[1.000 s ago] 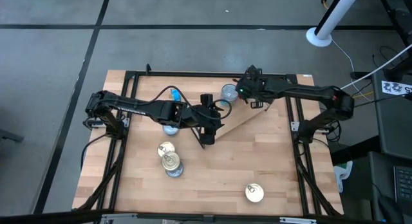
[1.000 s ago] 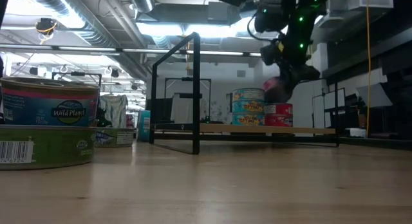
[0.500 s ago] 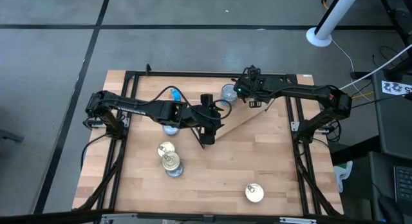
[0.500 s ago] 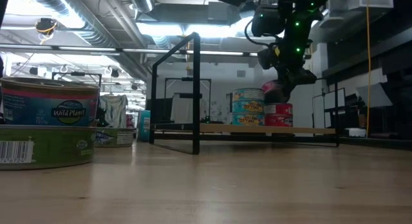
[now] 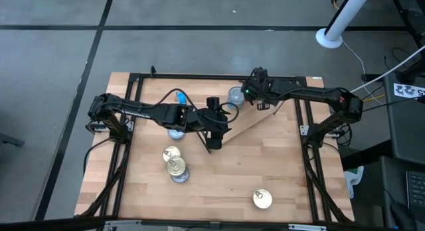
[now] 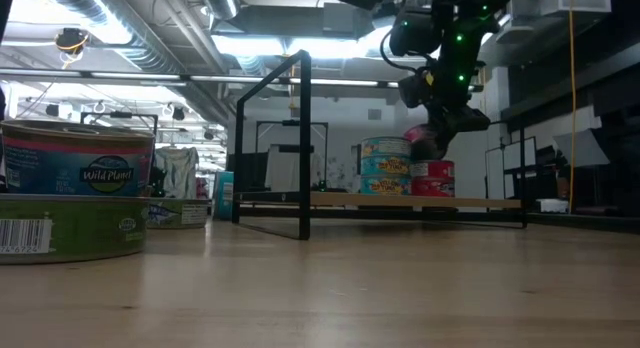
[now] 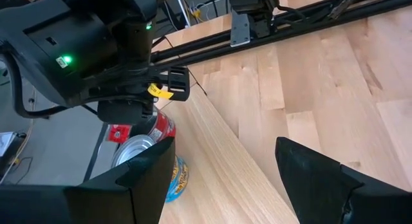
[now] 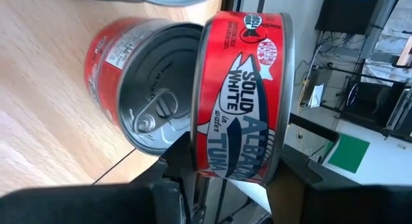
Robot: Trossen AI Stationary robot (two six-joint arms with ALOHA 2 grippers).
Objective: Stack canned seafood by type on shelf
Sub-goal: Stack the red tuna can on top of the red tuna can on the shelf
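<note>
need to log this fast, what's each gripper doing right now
Left gripper: open, holding nothing, above the shelf.
Right gripper: shut on a red tuna can, just over another red can on the shelf.

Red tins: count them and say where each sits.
3. One red tin is held in the right gripper; two more red tins stand stacked on the shelf below it, beside the blue stack. More may be hidden.

A red albacore tuna tin (image 8: 239,95) is showing a glossy printed paper label. The tin below it (image 8: 145,89) is gleaming with a smooth silver metal lid and pull tab. The shelf board (image 7: 219,153) is looking like pale, matt wood with fine grain, and its frame (image 6: 285,138) is appearing as thin matt black metal. The tabletop (image 5: 232,178) is showing jointed light wood strips.
</note>
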